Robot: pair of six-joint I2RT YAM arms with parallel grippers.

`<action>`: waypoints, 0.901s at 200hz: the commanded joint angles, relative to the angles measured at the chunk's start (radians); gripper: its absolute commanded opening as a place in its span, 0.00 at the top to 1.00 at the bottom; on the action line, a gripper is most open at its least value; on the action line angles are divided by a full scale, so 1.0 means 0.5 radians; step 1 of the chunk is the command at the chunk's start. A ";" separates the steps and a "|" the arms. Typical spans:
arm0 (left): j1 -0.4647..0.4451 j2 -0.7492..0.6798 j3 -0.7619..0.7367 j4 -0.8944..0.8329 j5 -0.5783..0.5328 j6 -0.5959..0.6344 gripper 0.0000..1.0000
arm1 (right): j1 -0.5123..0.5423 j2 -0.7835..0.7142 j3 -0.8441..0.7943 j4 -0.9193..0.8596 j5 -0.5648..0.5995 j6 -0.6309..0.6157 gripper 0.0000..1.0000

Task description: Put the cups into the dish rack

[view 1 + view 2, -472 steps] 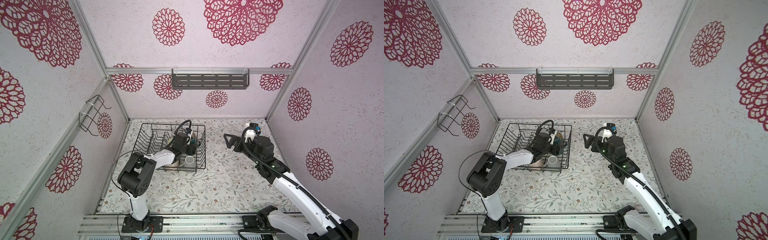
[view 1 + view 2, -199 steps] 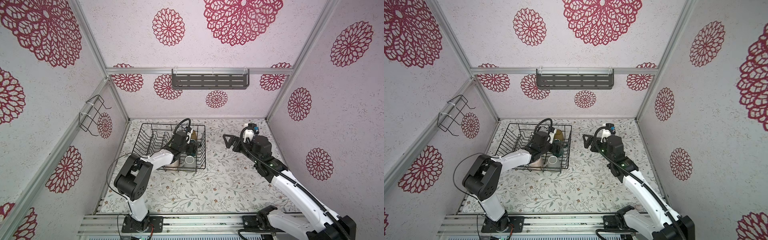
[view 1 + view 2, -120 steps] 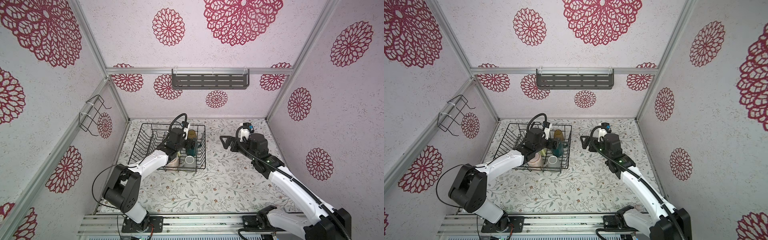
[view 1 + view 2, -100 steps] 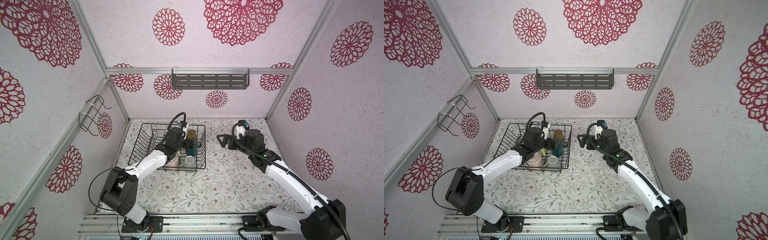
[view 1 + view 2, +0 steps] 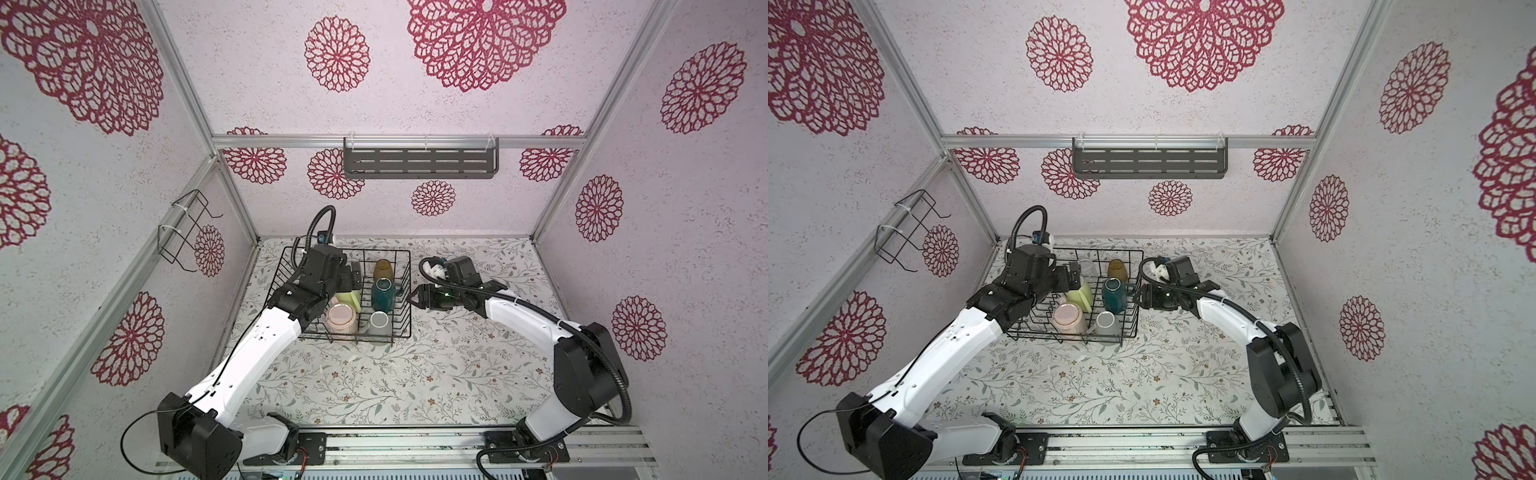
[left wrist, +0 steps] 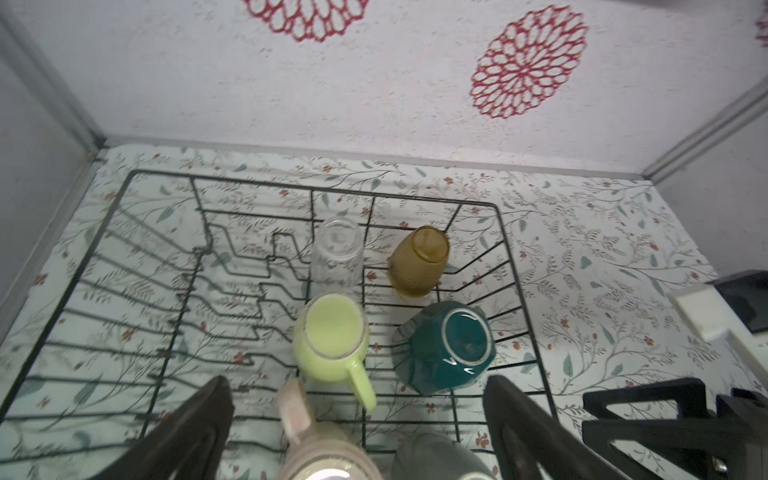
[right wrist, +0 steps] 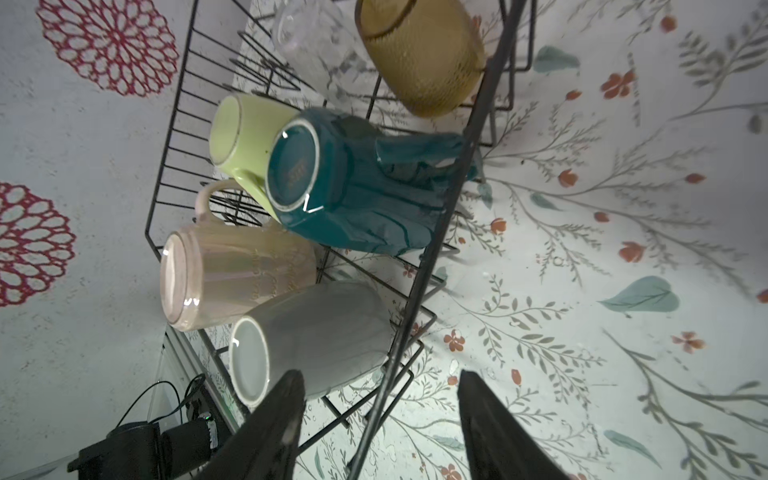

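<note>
In the dish rack point(image 6: 195, 257), six cups point(image 5: 382, 291), seemingly all bottom-up

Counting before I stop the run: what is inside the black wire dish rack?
Six cups: clear glass, amber translucent tumbler, teal mug, yellow-green mug, tall pale pink cup, grey mug. The left arm covers part of the black wire dish rack's divider side in both top views.

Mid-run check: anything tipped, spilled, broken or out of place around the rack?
No spill or breakage: all six cups sit bottom-up inside the rack. The one odd thing is the right claw: open, with the rack's side rim running between its fingers in the right wrist view.
</note>
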 commanded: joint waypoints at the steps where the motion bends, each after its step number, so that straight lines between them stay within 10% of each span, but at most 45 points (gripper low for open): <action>1: 0.036 -0.098 -0.077 -0.270 -0.160 -0.156 0.03 | 0.035 0.049 0.106 0.001 0.021 0.032 0.40; 31: 0.038 -0.216 -0.177 -0.356 -0.337 -0.222 0.03 | 0.063 0.206 0.148 0.099 0.150 0.218 0.70; 92: 0.040 -0.390 -0.318 -0.487 -0.453 -0.268 0.03 | 0.103 0.361 0.246 0.066 0.253 0.404 0.95; 180: 0.041 -0.360 -0.333 -0.500 -0.470 -0.254 0.03 | 0.074 0.117 0.151 -0.085 0.620 0.408 1.00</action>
